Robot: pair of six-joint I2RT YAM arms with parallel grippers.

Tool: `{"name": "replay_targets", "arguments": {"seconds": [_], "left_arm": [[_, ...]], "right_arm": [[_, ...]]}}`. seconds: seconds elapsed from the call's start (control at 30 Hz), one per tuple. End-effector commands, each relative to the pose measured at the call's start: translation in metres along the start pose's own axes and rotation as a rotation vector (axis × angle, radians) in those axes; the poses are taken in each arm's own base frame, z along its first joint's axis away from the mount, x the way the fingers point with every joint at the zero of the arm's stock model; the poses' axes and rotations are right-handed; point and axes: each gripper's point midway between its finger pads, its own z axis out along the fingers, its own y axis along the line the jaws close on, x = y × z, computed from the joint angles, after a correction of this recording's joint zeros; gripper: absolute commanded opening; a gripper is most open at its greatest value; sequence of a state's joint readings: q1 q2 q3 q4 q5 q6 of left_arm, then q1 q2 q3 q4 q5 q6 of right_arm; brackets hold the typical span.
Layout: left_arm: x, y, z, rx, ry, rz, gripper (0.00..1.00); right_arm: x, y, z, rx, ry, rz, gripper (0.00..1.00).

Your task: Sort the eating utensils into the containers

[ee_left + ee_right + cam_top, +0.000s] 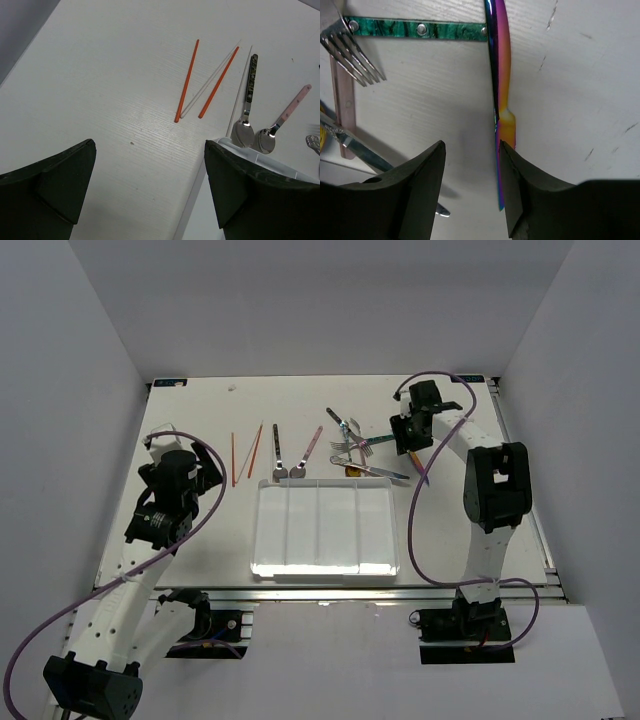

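Observation:
The clear tray (325, 570) with its four long compartments lies mid-table. Two red-orange chopsticks (234, 458) and two spoons (277, 454) lie behind its left corner. A pile of forks and knives (356, 447) lies behind its right corner. My right gripper (471, 150) is open and low over the table. An iridescent knife (501, 95) lies along the inner edge of its right finger (530, 195). My left gripper (150, 150) is open and empty, short of the chopsticks (186, 82) and beside the tray's corner (280, 172).
In the right wrist view a teal-handled fork (415, 28), fork tines (355, 60), a pink handle (342, 110) and a metal utensil (355, 145) lie left of the gripper. In the left wrist view a dark-handled spoon (248, 100) and a pink-handled spoon (285, 117) touch the tray's rim.

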State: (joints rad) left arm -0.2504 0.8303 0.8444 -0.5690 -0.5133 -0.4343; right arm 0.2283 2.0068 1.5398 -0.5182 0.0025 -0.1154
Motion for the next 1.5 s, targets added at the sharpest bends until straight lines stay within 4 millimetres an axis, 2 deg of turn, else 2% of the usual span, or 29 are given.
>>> {"name": "replay_targets", "arguments": {"seconds": [0.0,0.23,0.37,0.43,0.47,0.5,0.57,0.63,0.7,0.8,0.83,0.87,1.0,1.1,1.2,1.3,1.37,1.47], "left_arm": [[0.001,-0.003,0.002,0.021,0.005,0.006,0.98],[0.005,-0.007,0.004,0.037,0.021,0.015,0.98],[0.005,-0.008,0.004,0.039,0.021,0.016,0.98],[0.007,-0.008,0.005,0.039,0.025,0.018,0.98],[0.007,-0.008,0.005,0.038,0.026,0.02,0.98],[0.007,-0.008,0.005,0.038,0.026,0.02,0.98],[0.007,-0.008,0.006,0.037,0.029,0.022,0.98],[0.008,-0.008,0.006,0.035,0.029,0.022,0.98],[0.008,-0.008,0.006,0.038,0.031,0.024,0.98],[0.009,-0.009,0.008,0.037,0.036,0.027,0.98],[0.009,-0.009,0.008,0.036,0.039,0.028,0.98],[0.01,-0.01,0.008,0.038,0.042,0.03,0.98],[0.01,-0.01,0.009,0.039,0.043,0.031,0.98],[0.01,-0.01,0.009,0.039,0.043,0.031,0.98],[0.01,-0.01,0.009,0.036,0.042,0.031,0.98],[0.009,-0.008,0.008,0.029,0.039,0.03,0.98],[0.007,-0.007,0.008,0.019,0.031,0.026,0.98],[0.006,-0.003,0.007,0.003,0.025,0.022,0.98]], "right_arm": [[-0.035,-0.008,-0.008,-0.042,-0.094,-0.068,0.53],[-0.039,-0.01,0.011,-0.123,-0.076,-0.143,0.56],[-0.048,-0.022,0.021,-0.122,-0.073,-0.157,0.57],[-0.052,-0.017,0.025,-0.164,-0.078,-0.16,0.57],[-0.048,-0.017,0.034,-0.173,-0.06,-0.155,0.57],[-0.054,-0.017,0.034,-0.178,-0.071,-0.156,0.57],[-0.043,-0.017,0.048,-0.184,-0.024,-0.147,0.56],[-0.035,-0.014,0.052,-0.205,-0.003,-0.155,0.55],[-0.023,-0.014,0.059,-0.205,0.026,-0.153,0.51],[-0.018,-0.021,0.059,-0.161,0.026,-0.158,0.43],[-0.01,-0.021,0.062,-0.159,0.041,-0.158,0.41],[-0.014,-0.022,0.059,-0.146,0.023,-0.162,0.37],[-0.007,-0.026,0.062,-0.126,0.034,-0.151,0.22],[-0.012,-0.028,0.059,-0.105,0.022,-0.14,0.1],[-0.026,-0.035,0.047,-0.057,-0.02,-0.121,0.0],[-0.051,-0.041,0.021,-0.006,-0.095,-0.078,0.0],[-0.076,-0.045,-0.007,0.039,-0.172,-0.018,0.0],[-0.096,-0.052,-0.05,0.1,-0.244,0.075,0.0]]}}
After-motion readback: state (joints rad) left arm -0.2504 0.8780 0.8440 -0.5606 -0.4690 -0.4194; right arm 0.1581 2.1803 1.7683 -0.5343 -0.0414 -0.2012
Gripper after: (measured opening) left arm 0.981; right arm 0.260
